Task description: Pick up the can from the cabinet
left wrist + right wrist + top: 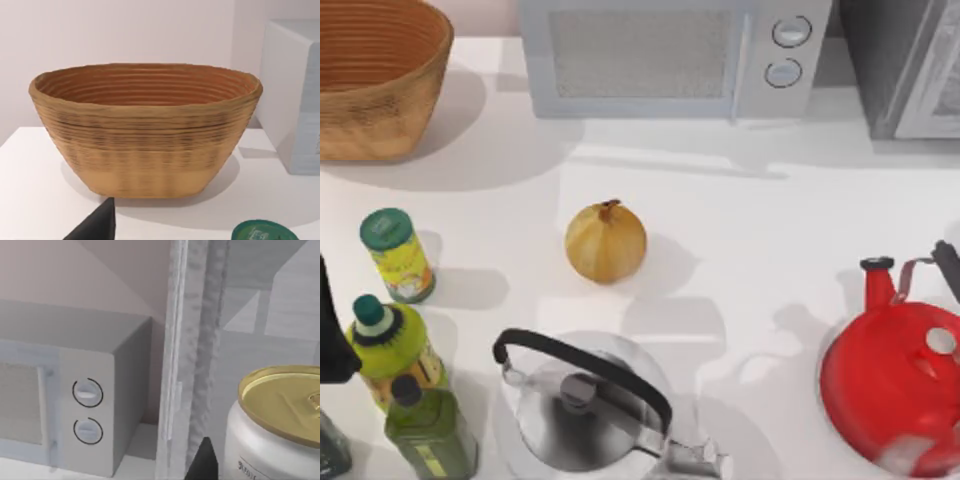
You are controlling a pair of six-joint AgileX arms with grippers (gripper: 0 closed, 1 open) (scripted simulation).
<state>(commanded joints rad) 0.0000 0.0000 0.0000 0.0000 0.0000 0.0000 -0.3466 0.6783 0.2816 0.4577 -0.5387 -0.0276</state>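
white can (pixel 272 432) with gold lid inside cabinet (pixel 192 355) at worktop's far right corner, right gripper close, grip state unclear, left arm parked at left edge

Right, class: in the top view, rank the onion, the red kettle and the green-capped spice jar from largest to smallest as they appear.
1. red kettle, partly cut off at the edge
2. onion
3. green-capped spice jar

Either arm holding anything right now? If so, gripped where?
Cannot be told. The right wrist view shows the can close ahead in the cabinet, with no grip visible. The left arm sits at the table's left edge.
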